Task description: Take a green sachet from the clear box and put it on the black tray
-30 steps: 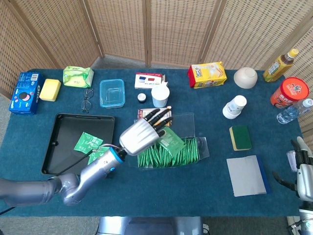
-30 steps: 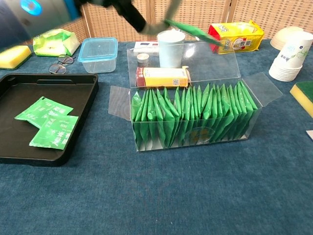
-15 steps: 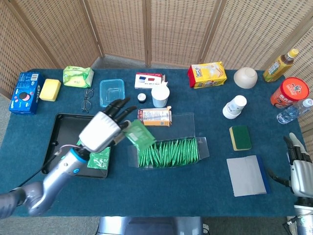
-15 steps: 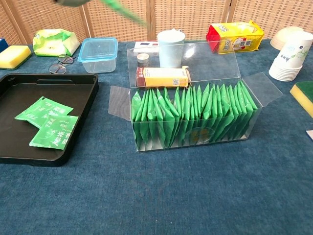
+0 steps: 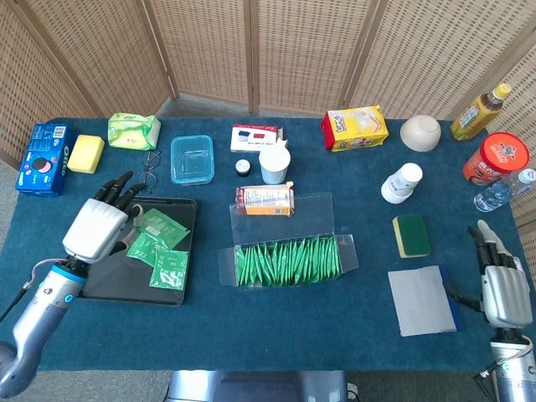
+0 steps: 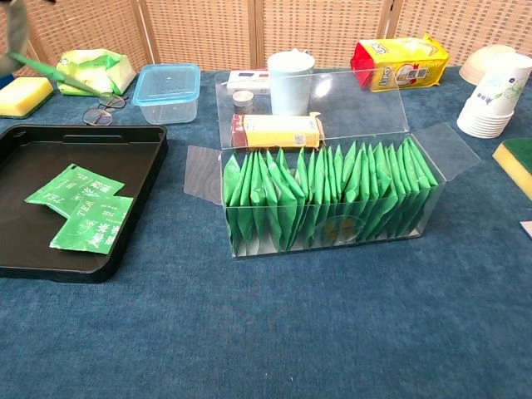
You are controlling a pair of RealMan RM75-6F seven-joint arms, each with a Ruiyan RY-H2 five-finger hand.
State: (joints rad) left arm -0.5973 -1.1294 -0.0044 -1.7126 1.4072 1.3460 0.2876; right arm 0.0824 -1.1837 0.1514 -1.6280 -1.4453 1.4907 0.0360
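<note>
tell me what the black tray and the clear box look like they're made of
Black tray: likely moulded plastic, semi-gloss, with soft highlights on its raised rim. Clear box: thin transparent plastic sheet, glossy; the green sachets show straight through its walls and its flaps fold flat.

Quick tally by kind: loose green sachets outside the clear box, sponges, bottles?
Loose green sachets: 3 (near sachet and far sachet on the black tray, held sachet in the left hand)
Sponges: 2 (yellow sponge, green sponge)
Bottles: 2 (tea bottle, water bottle)
Total: 7
</note>
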